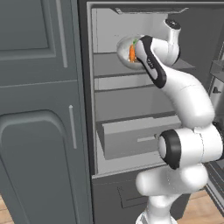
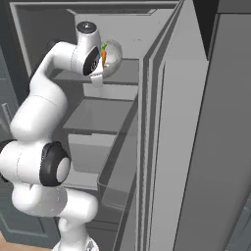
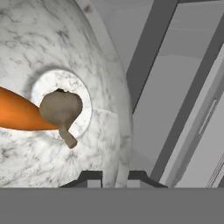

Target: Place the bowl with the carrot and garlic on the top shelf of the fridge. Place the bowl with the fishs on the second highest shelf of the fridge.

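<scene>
The marbled bowl [image 3: 57, 87] is pinched at its rim by the hand [image 3: 114, 177] and held tilted at the fridge's [image 1: 94, 113] top shelf [image 1: 109, 65]. The carrot [image 3: 22, 114] and the garlic [image 3: 61, 109] lie inside, the garlic at 3 o'clock of the carrot, touching.

A: Bowl [image 3: 52, 57]? White, grey marbling. Carrot [image 3: 19, 114] orange, green top at 12 o'clock from the left base.
B: Garlic [image 3: 61, 109] grey-brown. Fridge [image 1: 39, 109] dark grey, interior light grey.
</scene>
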Tool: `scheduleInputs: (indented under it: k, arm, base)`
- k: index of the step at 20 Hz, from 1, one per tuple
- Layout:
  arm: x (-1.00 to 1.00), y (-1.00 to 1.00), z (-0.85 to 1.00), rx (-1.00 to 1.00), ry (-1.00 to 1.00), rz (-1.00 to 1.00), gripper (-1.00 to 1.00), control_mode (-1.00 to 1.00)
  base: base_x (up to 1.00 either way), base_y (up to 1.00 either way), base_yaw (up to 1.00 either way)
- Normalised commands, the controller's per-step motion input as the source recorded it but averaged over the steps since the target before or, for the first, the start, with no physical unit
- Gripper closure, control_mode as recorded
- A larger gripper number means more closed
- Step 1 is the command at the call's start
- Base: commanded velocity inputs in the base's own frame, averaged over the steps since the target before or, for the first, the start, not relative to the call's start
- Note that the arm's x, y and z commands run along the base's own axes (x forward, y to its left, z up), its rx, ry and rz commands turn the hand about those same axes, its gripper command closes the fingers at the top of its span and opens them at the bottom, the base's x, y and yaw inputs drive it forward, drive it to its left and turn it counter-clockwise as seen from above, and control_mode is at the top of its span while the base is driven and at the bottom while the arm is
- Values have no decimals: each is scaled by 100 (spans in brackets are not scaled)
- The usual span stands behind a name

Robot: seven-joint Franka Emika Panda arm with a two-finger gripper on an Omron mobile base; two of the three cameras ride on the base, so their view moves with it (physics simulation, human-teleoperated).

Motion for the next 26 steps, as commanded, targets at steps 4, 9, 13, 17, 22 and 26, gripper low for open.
scheduleInputs:
  k: [4, 9, 13, 17, 22, 26]
  arm:
    - [92, -2, -19, 0, 0, -1, 100, -100]
    - [21, -1, -2, -1, -3, -1, -100, -100]
    - [-66, 23, 5, -11, -33, 0, -100, -100]
    - [-100, 70, 3, -30, -63, 0, -100, -100]
    - [-100, 73, 29, -16, -39, 0, -100, -100]
    - [-100, 19, 2, 0, 26, 12, -100, -100]
  base:
    - [0, 0, 0]
    - [0, 0, 0]
    - [0, 0, 0]
    - [0, 0, 0]
    - [0, 0, 0]
    - [0, 0, 0]
